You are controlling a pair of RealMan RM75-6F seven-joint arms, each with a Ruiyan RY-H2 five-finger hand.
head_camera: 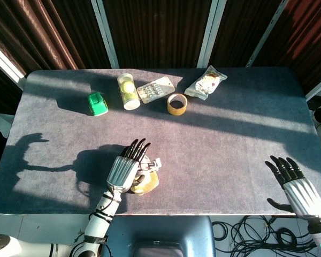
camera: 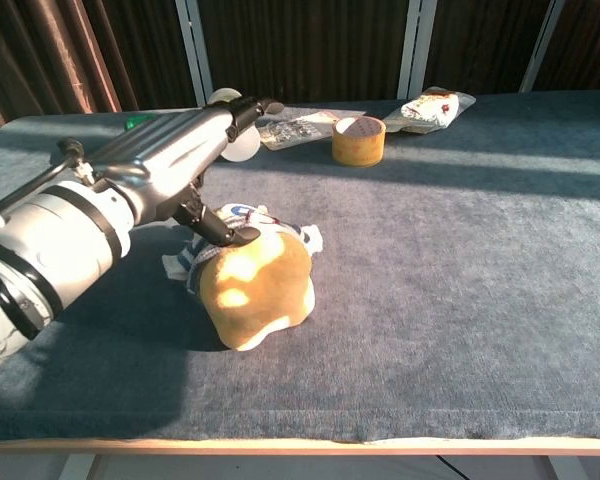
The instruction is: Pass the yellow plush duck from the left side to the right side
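- Head view: the left robot hand (head_camera: 125, 168) is hovering with its fingers spread straight and gripping nothing. The yellow plush duck (head_camera: 146, 181) is lying on the tabletop (head_camera: 230, 139) directly beneath it and poking out at its right edge, near the front of the tabletop.
- Head view: the right robot hand (head_camera: 297, 187) is waiting well apart from the duck, at the front right corner, palm open and fingers apart, holding nothing. The duck is lying to its left, with bare cloth between them. The left robot hand is by far the nearer one, so the right robot hand is probably facing a long reach.
- Head view: well beyond the left robot hand's fingertips, along the far side, a green toy (head_camera: 98, 104), a clear tube of balls (head_camera: 128, 91), a blister pack (head_camera: 155, 89), a tape roll (head_camera: 177, 104) and a snack packet (head_camera: 206, 83) are sitting. None is standing in the way.
- Chest view: the left robot hand (camera: 185, 150) is stretching flat above the duck (camera: 255, 285), its thumb just over or touching the duck's top; I cannot tell which. The duck is resting as a rounded mound, with no clear long axis.
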